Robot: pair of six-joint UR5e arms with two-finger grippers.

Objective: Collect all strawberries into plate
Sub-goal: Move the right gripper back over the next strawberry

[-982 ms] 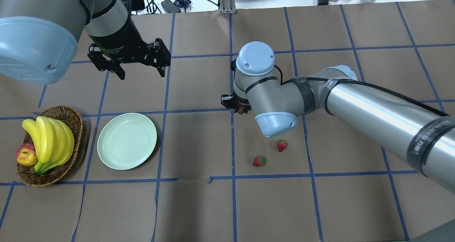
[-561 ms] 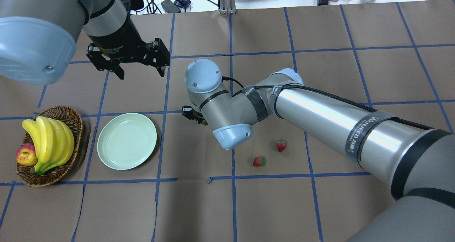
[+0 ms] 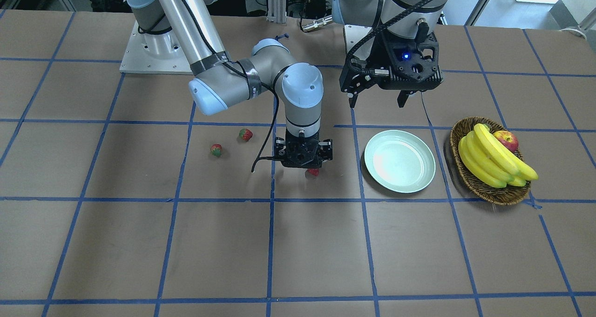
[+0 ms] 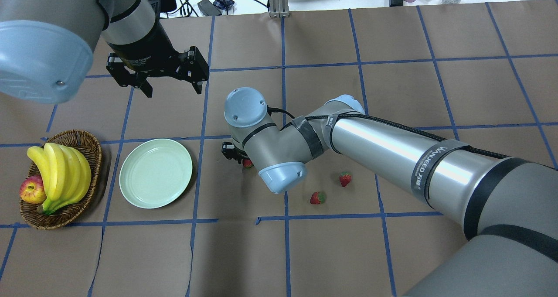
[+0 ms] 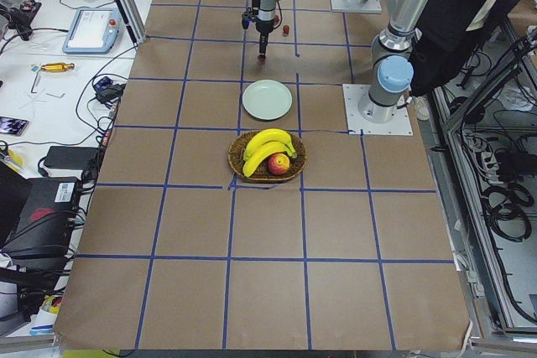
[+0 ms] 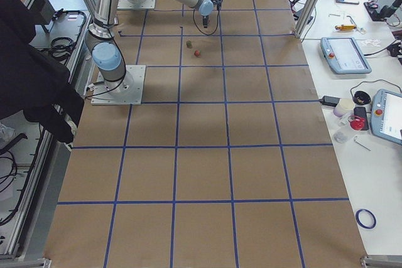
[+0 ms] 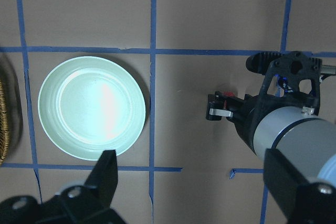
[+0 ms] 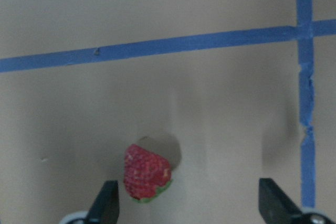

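Red strawberry point(image 8: 147, 178) lay loose under the right gripper point(image 8: 189, 199), jaws spread wide, short of the mint-green plate point(image 4: 155, 173); first delivery judged unfinished, next needing regrasp and carry.

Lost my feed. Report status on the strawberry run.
Left gripper open. Right gripper open; small red green-capped strawberry loose beneath it, short of empty round pale mint-green plate. Two other strawberries farther off. Nothing between.

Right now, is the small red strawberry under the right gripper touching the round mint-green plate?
Apart: the front-facing view shows a gap between strawberry and plate.
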